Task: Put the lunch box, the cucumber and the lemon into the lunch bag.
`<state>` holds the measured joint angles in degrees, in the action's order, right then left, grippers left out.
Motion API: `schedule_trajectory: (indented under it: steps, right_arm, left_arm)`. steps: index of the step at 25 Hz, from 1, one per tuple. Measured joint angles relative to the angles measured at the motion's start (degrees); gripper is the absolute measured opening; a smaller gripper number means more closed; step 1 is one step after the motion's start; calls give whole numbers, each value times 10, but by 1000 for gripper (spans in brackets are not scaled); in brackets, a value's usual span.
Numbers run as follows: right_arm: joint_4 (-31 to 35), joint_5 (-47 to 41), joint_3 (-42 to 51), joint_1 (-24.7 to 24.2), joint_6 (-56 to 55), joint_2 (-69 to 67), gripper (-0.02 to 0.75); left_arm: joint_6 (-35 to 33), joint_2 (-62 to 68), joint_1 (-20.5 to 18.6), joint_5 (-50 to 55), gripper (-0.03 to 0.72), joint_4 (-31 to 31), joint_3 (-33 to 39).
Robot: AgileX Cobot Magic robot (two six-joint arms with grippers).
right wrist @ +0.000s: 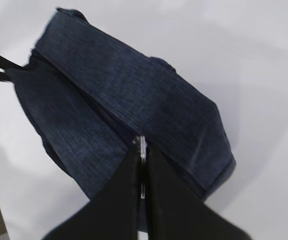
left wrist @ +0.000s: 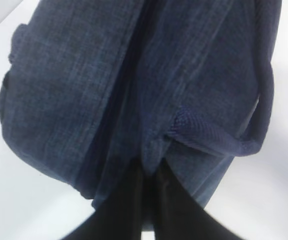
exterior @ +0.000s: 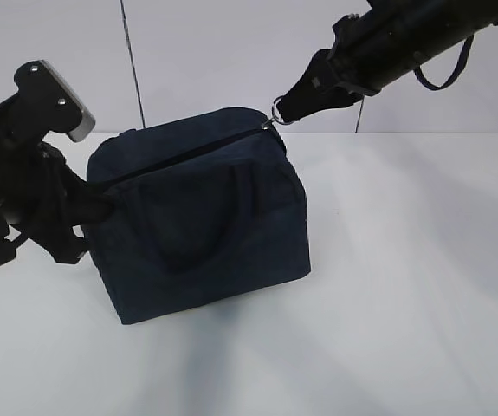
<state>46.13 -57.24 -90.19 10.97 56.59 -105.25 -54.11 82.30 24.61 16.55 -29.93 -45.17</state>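
Between both arms sits the lunch bag [exterior: 198,212], left gripper [exterior: 101,201] pinching its end fabric, right gripper [exterior: 285,111] clamping its zipper ring [exterior: 280,110].

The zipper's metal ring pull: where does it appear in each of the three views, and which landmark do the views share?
Exterior view: the metal ring pull is at the bag's upper right corner, at the tip of the right gripper.
Left wrist view: not in it; only fabric pinched by the left gripper.
Right wrist view: lower centre, a thin metal piece between the closed jaws.
Shared landmark: the navy lunch bag.
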Motion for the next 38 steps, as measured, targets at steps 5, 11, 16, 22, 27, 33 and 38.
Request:
schedule_trajectory:
  steps: [5, 11, 16, 22, 27, 33, 38]
  right_arm:
    - [50, -12, 0, -1, 17, 0, 8]
    - [87, -48, -1, -2, 34, -10, 8]
    - [133, -14, -1, -2, 22, -23, 8]
    - [149, 50, -1, -2, -12, -27, 8]
    - [106, 13, -4, -2, -28, -27, 8]
    - [94, -49, -4, -3, -23, -27, 8]
    - [131, -42, -4, -4, 8, -27, 8]
  left_arm:
    - [1, 0, -3, 1, -3, 0, 0]
    - [2, 0, -4, 3, -3, -10, 0]
    - [2, 0, -4, 3, -3, -16, 0]
    - [2, 0, -5, 3, -3, -21, 0]
    - [3, 0, -5, 3, -3, -21, 0]
    - [3, 0, -5, 3, -3, -21, 0]
    - [3, 0, -5, 1, -3, -21, 0]
